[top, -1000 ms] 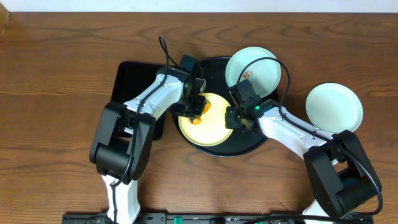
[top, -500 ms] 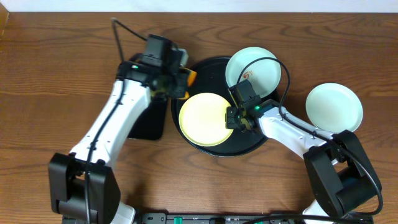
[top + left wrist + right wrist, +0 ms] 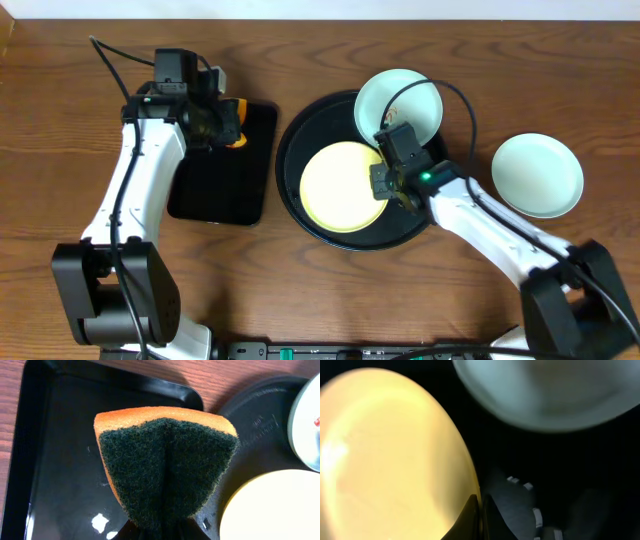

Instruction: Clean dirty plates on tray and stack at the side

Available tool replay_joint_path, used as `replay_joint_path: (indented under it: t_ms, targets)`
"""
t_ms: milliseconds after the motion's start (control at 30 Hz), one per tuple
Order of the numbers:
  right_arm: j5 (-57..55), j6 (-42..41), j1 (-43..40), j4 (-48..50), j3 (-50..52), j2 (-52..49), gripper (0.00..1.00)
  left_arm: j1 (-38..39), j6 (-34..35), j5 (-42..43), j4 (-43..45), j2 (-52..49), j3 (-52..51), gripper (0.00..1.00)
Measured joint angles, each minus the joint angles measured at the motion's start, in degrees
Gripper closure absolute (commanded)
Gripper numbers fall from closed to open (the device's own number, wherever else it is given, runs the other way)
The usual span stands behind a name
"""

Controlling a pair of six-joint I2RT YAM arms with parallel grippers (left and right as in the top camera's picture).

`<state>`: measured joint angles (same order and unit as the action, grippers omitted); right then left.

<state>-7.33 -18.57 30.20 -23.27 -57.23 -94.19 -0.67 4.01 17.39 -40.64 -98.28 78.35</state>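
Left claw (image 3: 222, 125) is pinching the sponge (image 3: 167, 465). The sponge is orange on one side and dark green and scratchy on the other, and it is bent in the middle. It hides the claw's fingers in the wrist view. Right under this claw is the flat black tray (image 3: 215, 190), which has four corners. Off to the side of it sits the round tray (image 3: 300, 145).

Right claw (image 3: 385, 185) is pressed together on the rim of the yellow plate (image 3: 340, 187). One finger is on top of the rim and one is below. The yellow plate is being lifted above the round tray and looks clean. Just past this claw is the first mint plate (image 3: 398, 103). It is on the back edge of the round tray and has a small red mark on it. Farther out from the claw, the second mint plate (image 3: 537, 175) sits alone on the wooden counter (image 3: 80, 100), well apart from the round tray.
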Motion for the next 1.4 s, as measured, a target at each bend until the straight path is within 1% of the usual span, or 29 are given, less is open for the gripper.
replay_joint_path:
  t_ms: [200,233,433,667,767,1000,1100,1233,1400]
  targets:
    - [-5.44,7.17,0.07,0.57,0.0,5.53,0.99,-0.46,-0.02,0.0,0.76,-2.91,-0.15,0.83]
    - [-6.73,8.55,0.11,0.87,0.0,6.21,0.99,-0.46,-0.02,0.02,0.87,-3.45,-0.17,0.78]
    - [-15.67,18.14,0.33,4.5,0.02,10.03,0.99,-0.46,-0.42,0.0,1.18,-6.88,-0.17,0.78]
    - [-27.52,29.29,3.54,9.9,0.02,11.87,0.99,-0.46,-0.44,0.02,1.22,-10.73,-0.2,0.78]
    - [-30.38,31.26,4.96,10.1,0.02,11.87,0.99,-0.46,-0.44,0.02,1.14,-11.34,-0.22,0.78]
    - [-36.54,32.09,5.77,11.5,0.02,11.87,0.99,-0.46,-0.44,0.02,1.03,-11.34,-0.22,0.78]
    - [-38.71,31.17,5.7,12.33,0.02,11.87,0.99,-0.46,-0.44,0.02,0.98,-11.34,-0.22,0.78]
    - [-38.75,26.64,3.41,10.75,0.02,11.87,0.99,-0.46,-0.44,0.02,0.76,-11.34,-0.22,0.78]
    - [-33.75,17.75,-4.57,5.53,0.02,11.87,0.99,-0.46,-0.44,0.0,0.44,-11.34,-0.22,0.78]
